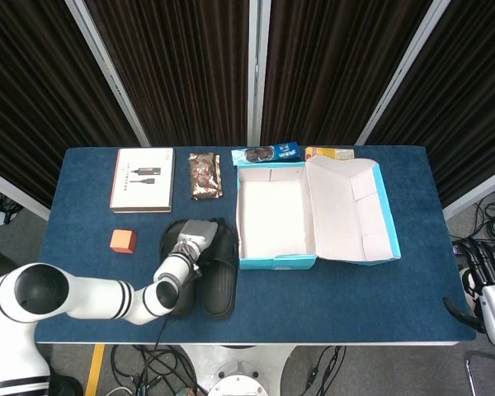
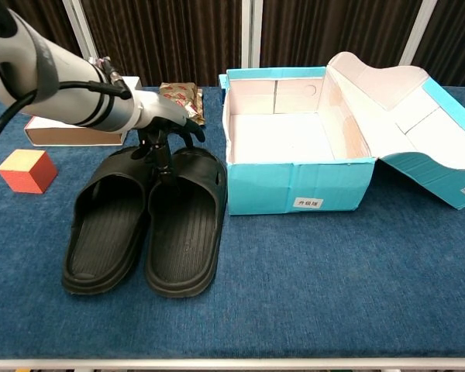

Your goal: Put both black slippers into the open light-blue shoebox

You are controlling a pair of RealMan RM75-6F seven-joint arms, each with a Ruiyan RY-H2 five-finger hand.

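Two tasks' worth of work remain, by my reading, since neither slipper is in the box. On the blue cloth-covered table [image 2: 356, 279] stands the open light-blue cardboard shoebox [image 2: 294, 182] with its lid folded out to the right, and its pale inside holds nothing. Just left of it, close to its wall, lie the two black rubber slippers side by side, soles down: the left black slipper [image 2: 105, 229] and the right black slipper [image 2: 182, 232], the latter nearest the box. The left robot hand [image 2: 164, 128] is over the toe ends of the pair, fingers pointing down at the seam between the two straps; whether it has pinched a strap or only touches it I cannot tell. The right robot hand [image 1: 488, 280] hangs off the table's far right edge, fingers apart, holding nothing. I judge the step in hand to be the first grasp, with lifting and placing of both slippers left to do.
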